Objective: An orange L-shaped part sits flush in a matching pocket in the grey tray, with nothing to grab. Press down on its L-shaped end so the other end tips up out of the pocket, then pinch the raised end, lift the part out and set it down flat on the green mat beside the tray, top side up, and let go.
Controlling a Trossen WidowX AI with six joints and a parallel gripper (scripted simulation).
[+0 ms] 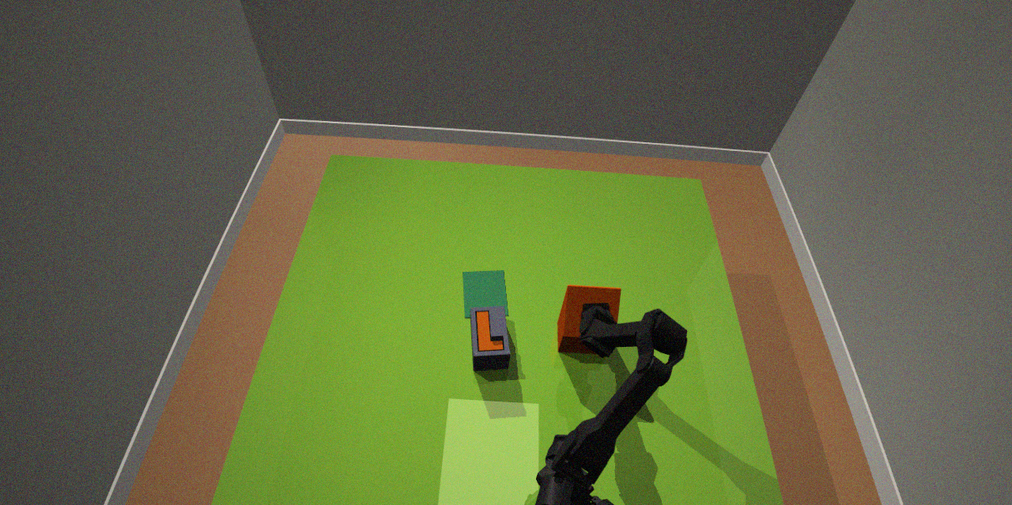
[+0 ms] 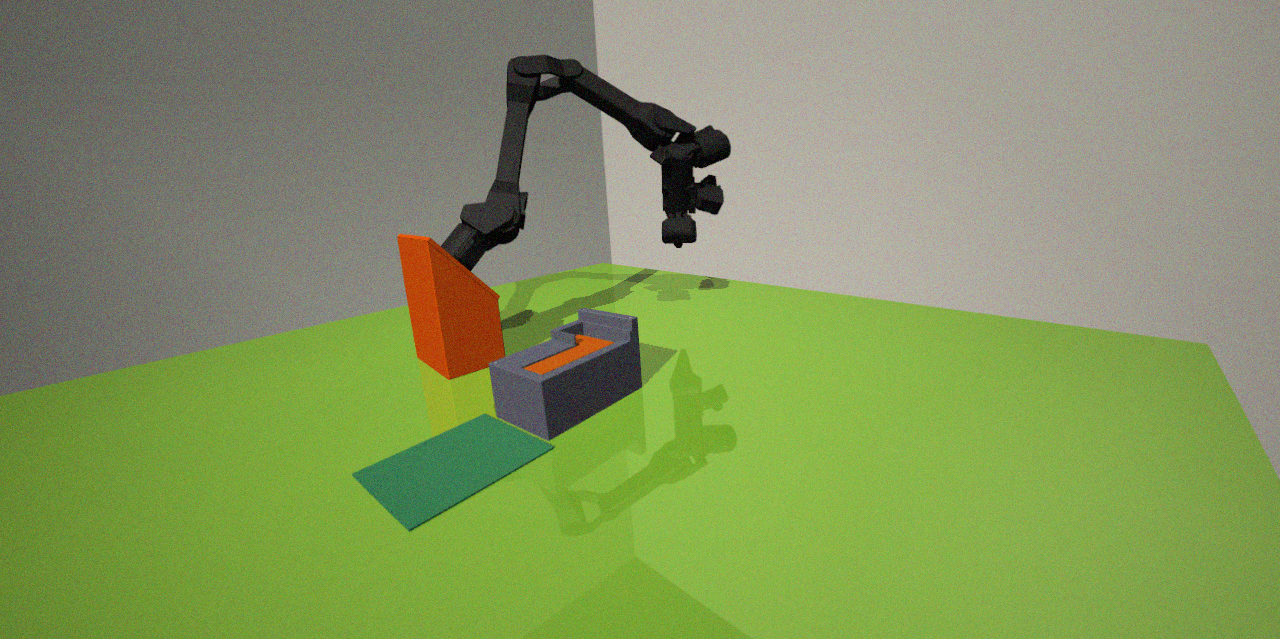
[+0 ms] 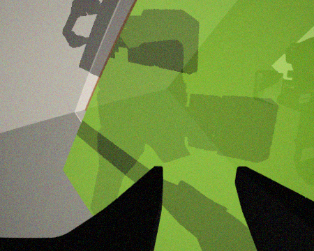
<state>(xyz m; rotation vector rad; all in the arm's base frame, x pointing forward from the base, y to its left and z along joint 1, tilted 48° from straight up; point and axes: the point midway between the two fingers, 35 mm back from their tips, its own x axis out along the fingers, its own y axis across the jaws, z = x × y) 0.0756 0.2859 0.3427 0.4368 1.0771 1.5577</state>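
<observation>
The orange L-shaped part (image 1: 483,329) (image 2: 569,355) lies level in the pocket of the grey tray (image 1: 499,318) (image 2: 590,399). Its L-shaped end points away from the mat, beside the tray's raised end wall. The green mat (image 1: 484,289) (image 2: 452,469) lies at the tray's other end, with nothing on it. My gripper (image 2: 678,243) (image 3: 199,174) points down and hangs well above the floor, beyond the tray's raised-wall end. Its fingers are partly apart with nothing between them. The wrist view shows neither part, tray nor mat. In the top view the gripper is cut off or hidden at the bottom edge.
The orange block with a sloped top (image 1: 565,322) (image 2: 458,321) stands beside the tray, and the arm rises from it. A pale patch (image 1: 488,456) lies on the green floor in front of the tray. Grey walls surround the floor.
</observation>
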